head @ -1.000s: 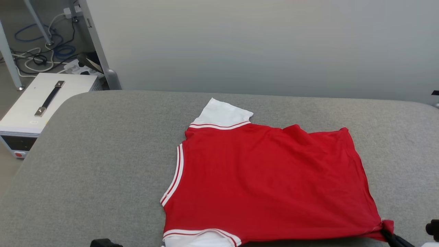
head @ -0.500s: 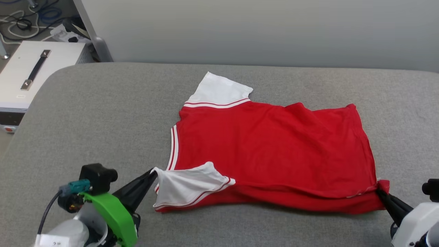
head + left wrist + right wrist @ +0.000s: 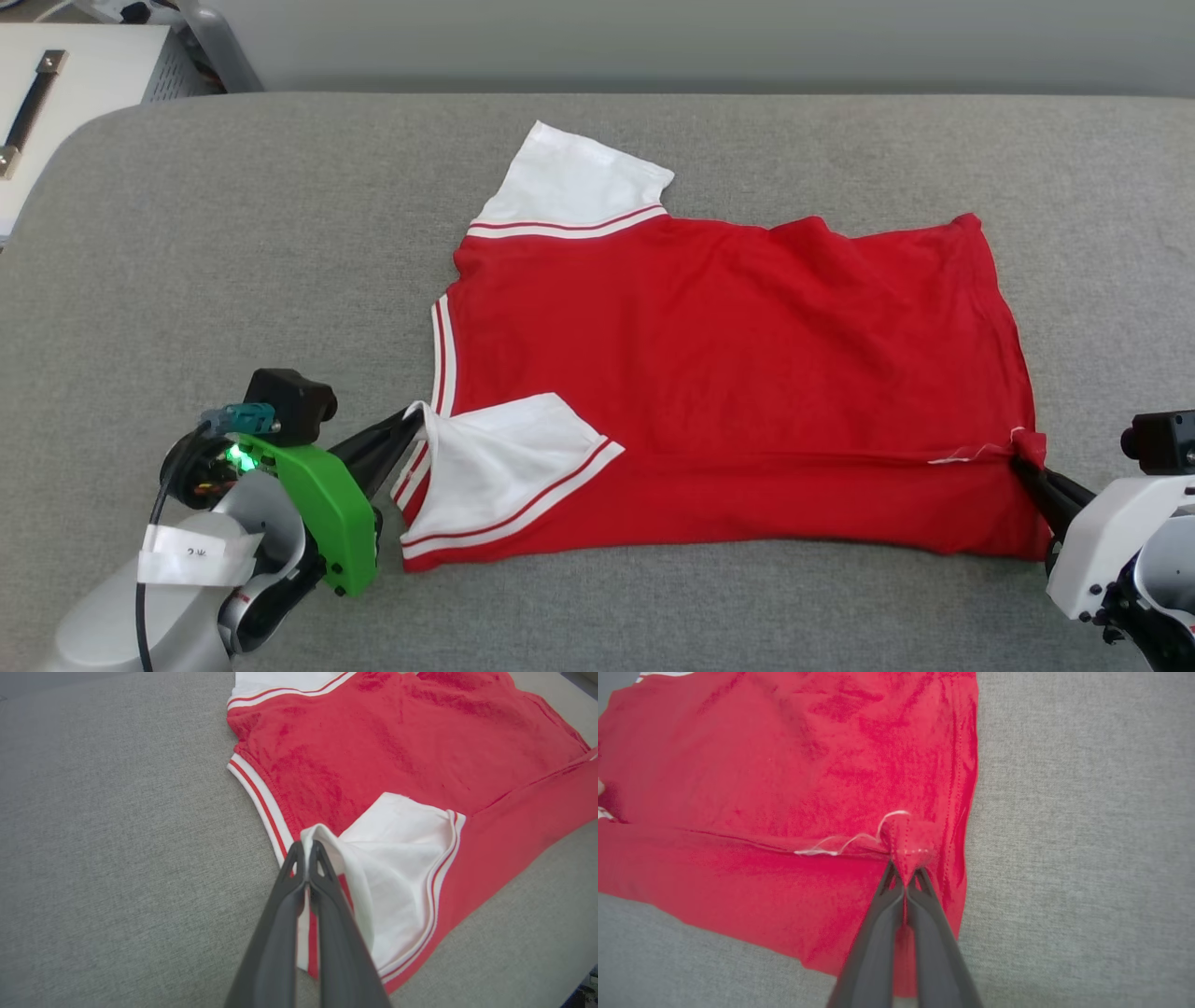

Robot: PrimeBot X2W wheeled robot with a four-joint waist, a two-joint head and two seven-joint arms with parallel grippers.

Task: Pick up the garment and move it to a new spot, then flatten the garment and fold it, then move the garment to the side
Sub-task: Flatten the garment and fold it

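Two grippers and one garment on a grey padded surface. Nearest the robot, at lower left, the left gripper has its two dark fingers pressed together on a pinch of white cloth at the edge of the near sleeve, raised slightly off the shirt. In the left wrist view, the white fabric rises in a small peak between the fingertips. At lower right, the right gripper is clamped on the near hem corner, which bunches into a red nub at the fingertips; in the right wrist view a loose white thread trails from it.

Between the two grips the garment lies spread on the padding, red side up with no lettering visible. Its long axis runs across the head view from left to right, with the neck end toward the robot's left and the hem toward its right. A near strip of the body is doubled over along that axis, and the near sleeve rests on the red cloth with its striped trim facing up.

Of the two white sleeves, the far sleeve lies flat, pointing away from the robot. Beyond the padding's far left corner stands one white case with a black handle, and a grey wall closes the scene.
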